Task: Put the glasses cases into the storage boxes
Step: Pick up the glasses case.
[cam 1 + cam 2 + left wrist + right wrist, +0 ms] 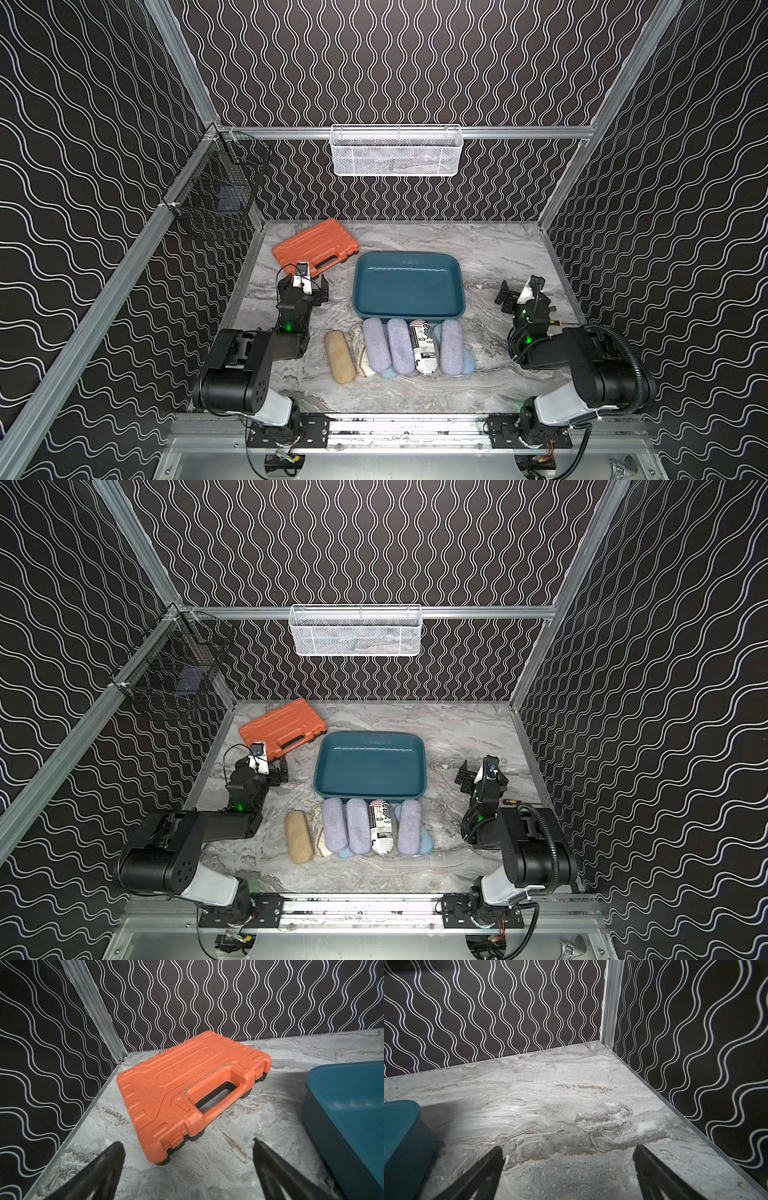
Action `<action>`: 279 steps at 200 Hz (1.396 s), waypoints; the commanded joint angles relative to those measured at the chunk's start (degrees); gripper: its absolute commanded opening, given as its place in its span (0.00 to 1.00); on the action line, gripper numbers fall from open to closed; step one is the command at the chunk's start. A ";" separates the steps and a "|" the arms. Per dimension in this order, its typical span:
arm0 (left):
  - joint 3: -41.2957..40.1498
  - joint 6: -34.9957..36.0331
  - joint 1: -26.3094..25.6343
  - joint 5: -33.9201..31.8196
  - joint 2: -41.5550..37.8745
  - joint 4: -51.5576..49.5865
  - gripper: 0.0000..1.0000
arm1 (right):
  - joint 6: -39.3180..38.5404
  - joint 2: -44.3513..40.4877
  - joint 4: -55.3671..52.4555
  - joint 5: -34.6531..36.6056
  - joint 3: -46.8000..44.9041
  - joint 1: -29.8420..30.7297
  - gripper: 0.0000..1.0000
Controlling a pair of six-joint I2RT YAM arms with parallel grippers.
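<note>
Left gripper (187, 1145) sits at 9 o'clock of the teal tray (408, 254). Its jaws are spread wide with nothing between them, over bare marble table (498, 257). The orange tool case (316, 248) lies flat at the tray's 10 o'clock, handle on its near edge.

The tray is mid-table. The glasses cases (401, 349) are in a row at its 6 o'clock, far ends just beside the near rim, all on the table outside the tray.

Row order:
- tan case (340, 356)
- cream map-print case (360, 351)
- two lilac cases (376, 347)
- newspaper-print case (424, 347)
- third lilac case (451, 347)

Light blue cases (469, 365) stick out from under the lilac ones.

Right gripper (568, 1149) is at the tray's 3 o'clock, jaws spread wide, gripping nothing, well apart from the row.
</note>
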 commanded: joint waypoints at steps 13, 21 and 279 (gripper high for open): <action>0.23 0.07 0.10 0.42 0.21 1.09 0.99 | 0.72 -0.29 0.69 -0.76 0.05 0.05 0.99; 0.08 0.11 0.10 0.33 0.05 1.24 0.99 | 0.34 -0.37 1.15 -1.05 -0.05 -0.02 0.99; 10.87 -16.64 -9.66 -10.07 -16.39 -29.59 0.99 | 18.54 -36.11 -79.67 -8.85 18.91 30.80 0.99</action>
